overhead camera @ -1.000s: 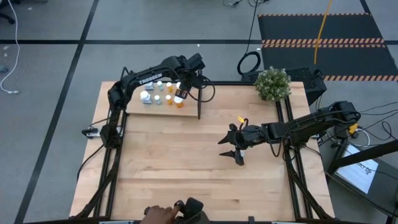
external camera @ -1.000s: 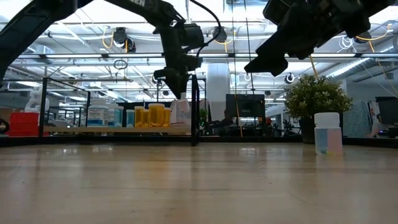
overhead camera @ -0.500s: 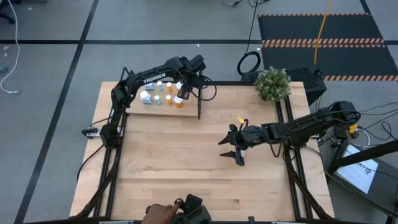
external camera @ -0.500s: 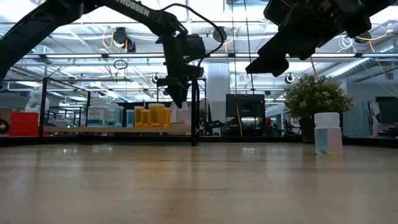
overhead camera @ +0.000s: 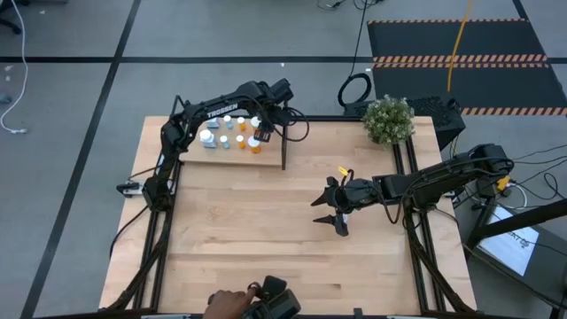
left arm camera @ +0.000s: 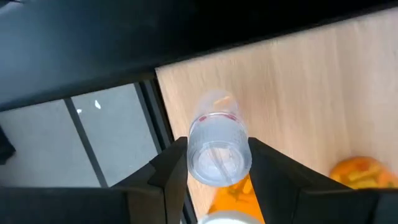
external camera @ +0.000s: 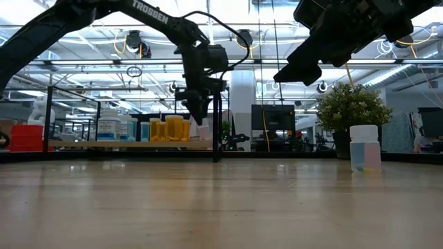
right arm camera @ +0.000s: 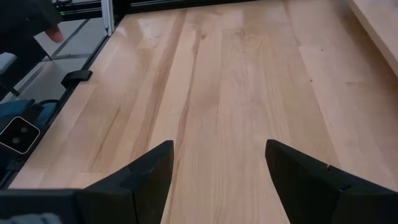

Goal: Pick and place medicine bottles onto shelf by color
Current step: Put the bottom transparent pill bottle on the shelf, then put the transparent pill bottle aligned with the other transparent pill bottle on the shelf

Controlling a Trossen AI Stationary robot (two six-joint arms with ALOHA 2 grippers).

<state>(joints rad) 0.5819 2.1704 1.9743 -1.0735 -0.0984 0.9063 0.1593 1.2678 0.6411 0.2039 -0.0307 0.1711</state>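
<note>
Tabletop (overhead camera: 266, 230) of pale wood planks; grey floor (overhead camera: 71, 89) surrounds it.

Left arm: extended across the far left of the bench, wrist bent downward, left end effector (overhead camera: 256, 133) pointing down with its fingers (left arm camera: 168, 171) closed against both sides of a bottle (left arm camera: 219, 149). Right arm: reaching in from the right edge toward mid-bench, held above the surface, right end effector (overhead camera: 331, 214) with fingers (right arm camera: 140, 177) spread apart, holding nothing.
</note>
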